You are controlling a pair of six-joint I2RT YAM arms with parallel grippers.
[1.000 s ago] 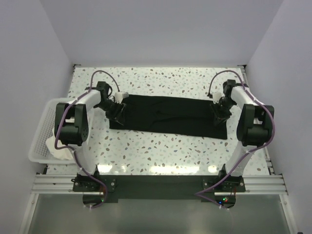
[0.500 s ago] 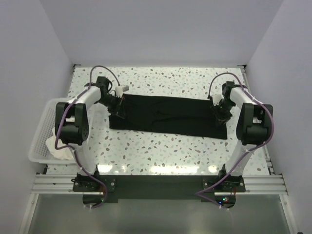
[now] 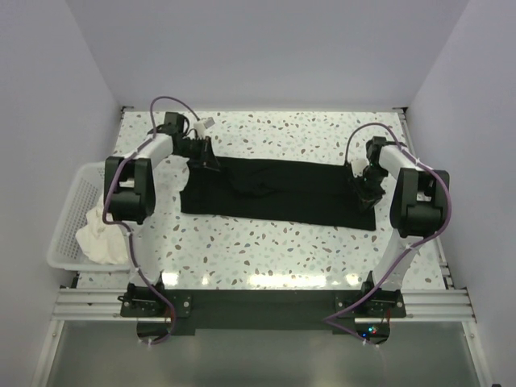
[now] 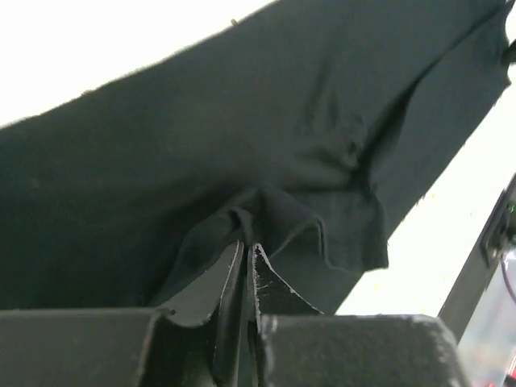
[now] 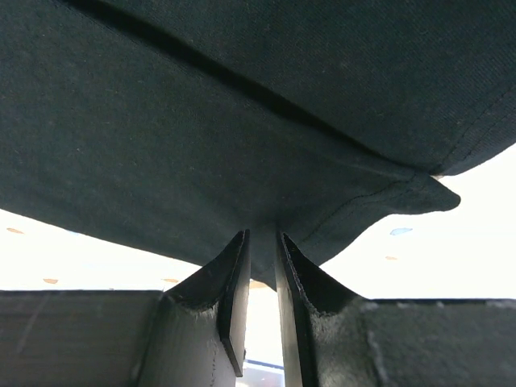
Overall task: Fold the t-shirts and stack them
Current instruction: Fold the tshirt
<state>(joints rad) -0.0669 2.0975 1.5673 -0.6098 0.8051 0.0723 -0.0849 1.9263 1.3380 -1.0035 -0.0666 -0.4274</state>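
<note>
basket (image 3: 64,218): sitting left of left gripper (image 3: 208,160), holding white t-shirt (image 3: 98,238)
left gripper: jaws nearly closed, pinching black t-shirt (image 3: 274,189)
black t-shirt: lying between 2 grippers
right gripper (image 3: 367,189): jaws narrow, over its right edge
table (image 3: 266,242): speckled, lying beneath; walls (image 3: 266,48) enclosing

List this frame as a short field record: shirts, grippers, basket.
black t-shirt: lying as a long strip across the table
left gripper: shut, pinching bunched fabric at its far-left corner
right gripper: slightly open over the fabric at its right end
white t-shirt: crumpled in the basket
</note>
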